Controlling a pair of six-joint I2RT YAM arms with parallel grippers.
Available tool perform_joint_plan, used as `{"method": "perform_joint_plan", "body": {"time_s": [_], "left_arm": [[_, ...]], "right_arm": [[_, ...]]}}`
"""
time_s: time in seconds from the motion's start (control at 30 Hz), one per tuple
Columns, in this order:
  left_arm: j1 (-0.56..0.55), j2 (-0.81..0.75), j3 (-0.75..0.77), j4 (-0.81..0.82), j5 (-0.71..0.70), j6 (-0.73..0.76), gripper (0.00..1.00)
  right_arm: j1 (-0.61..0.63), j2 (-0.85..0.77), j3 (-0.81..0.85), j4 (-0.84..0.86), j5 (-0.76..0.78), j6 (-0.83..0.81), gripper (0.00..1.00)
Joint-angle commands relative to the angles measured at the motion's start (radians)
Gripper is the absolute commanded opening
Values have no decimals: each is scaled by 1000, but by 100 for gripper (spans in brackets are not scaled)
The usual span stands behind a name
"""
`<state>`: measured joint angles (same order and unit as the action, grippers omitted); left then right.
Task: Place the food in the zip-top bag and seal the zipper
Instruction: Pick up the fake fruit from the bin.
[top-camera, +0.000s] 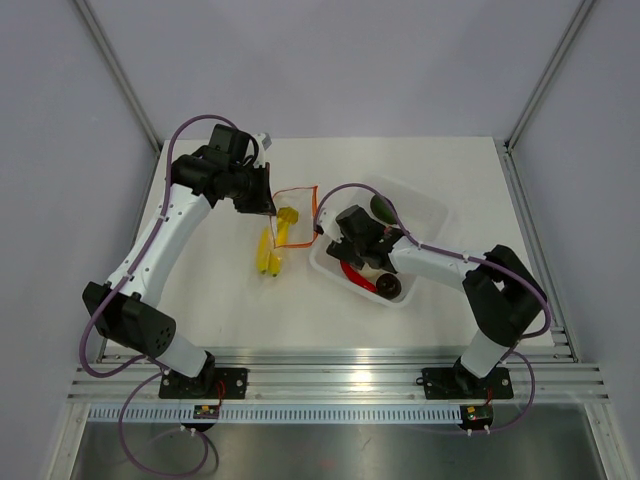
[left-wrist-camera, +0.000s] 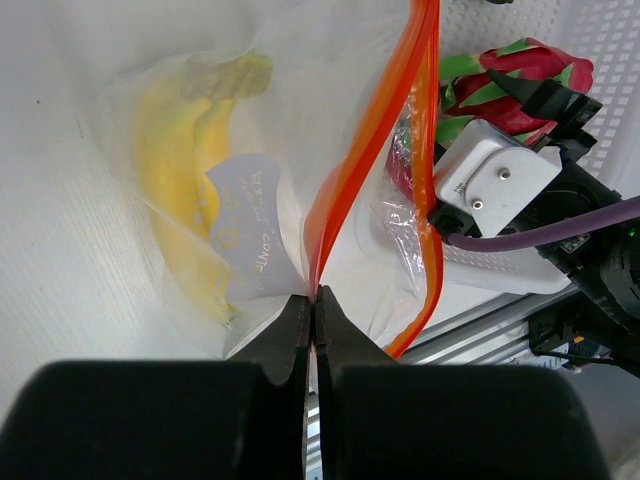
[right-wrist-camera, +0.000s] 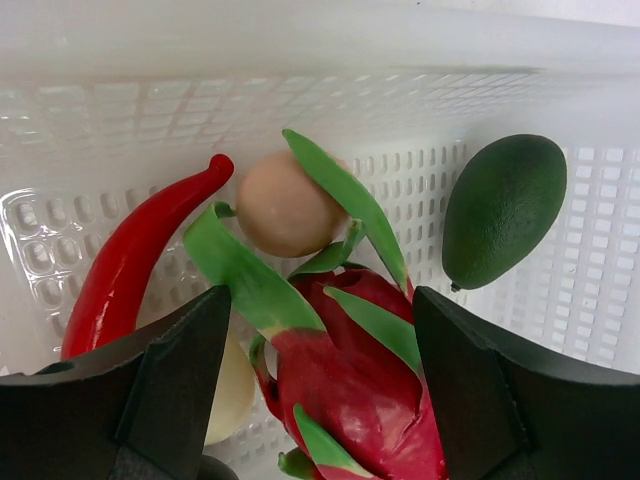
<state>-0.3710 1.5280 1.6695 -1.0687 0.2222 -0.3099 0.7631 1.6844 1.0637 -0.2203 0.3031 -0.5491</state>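
Straddling the dragon fruit (right-wrist-camera: 360, 390) in the tray (right-wrist-camera: 300, 100), the right gripper (right-wrist-camera: 320, 310) stands wide, gripping nothing. The toy looks light, hard and smooth; its red body, not the leaves, suits a grip. The left gripper (left-wrist-camera: 312, 300) pinches the limp bag (left-wrist-camera: 290, 120) at its zipper (left-wrist-camera: 365, 150).

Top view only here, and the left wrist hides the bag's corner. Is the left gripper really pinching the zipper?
Observer: Yes. The left wrist view shows the left gripper shut on the end of the orange zipper, with the bag gaping open.
Operator: Has the right gripper grabbed anything?
Observer: No. Its wrist view shows the right gripper open, astride the dragon fruit.
Operator: Anything hidden under it?
Observer: A pale round piece, right beside the dragon fruit in the tray.
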Motion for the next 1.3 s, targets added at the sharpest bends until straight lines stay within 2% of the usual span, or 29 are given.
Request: {"method": "perform_joint_plan", "body": {"time_s": [0.0, 0.07, 0.17, 0.27, 0.33, 0.53, 0.77, 0.87, 0.9, 1.0, 1.03, 1.07, 1.27], "left_arm": [[1, -32, 6, 30, 8, 6, 0], [1, -38, -1, 32, 6, 6, 0], [1, -46, -8, 35, 2, 6, 0], [1, -52, -13, 35, 3, 5, 0], [1, -57, -14, 36, 5, 5, 0], [1, -57, -22, 47, 25, -3, 0], [1, -60, -20, 41, 20, 0, 0], [1, -66, -24, 38, 19, 3, 0], [1, -68, -25, 38, 16, 5, 0], [1, -72, -34, 36, 16, 5, 0], [1, -72, -37, 36, 16, 5, 0], [1, -72, -42, 38, 17, 5, 0], [1, -77, -50, 44, 26, 2, 0]], "right_arm": [[4, 12, -8, 61, 37, -20, 80], [4, 0, -7, 55, 34, -11, 80], [4, -41, -5, 23, -54, 5, 84], [4, -78, 27, -69, -154, 21, 93], [4, -91, 35, -89, -153, 21, 97], [10, -31, 24, -87, -18, -46, 94], [8, 63, 8, 28, 56, -52, 83], [10, 69, 16, 65, 41, -20, 71], [8, 63, 19, 73, 39, -12, 56], [8, 29, 36, 87, 16, 34, 33], [8, 18, 39, 88, 13, 53, 4], [8, 6, 39, 99, 16, 67, 0], [8, -117, 18, 99, 13, 117, 0]]}}
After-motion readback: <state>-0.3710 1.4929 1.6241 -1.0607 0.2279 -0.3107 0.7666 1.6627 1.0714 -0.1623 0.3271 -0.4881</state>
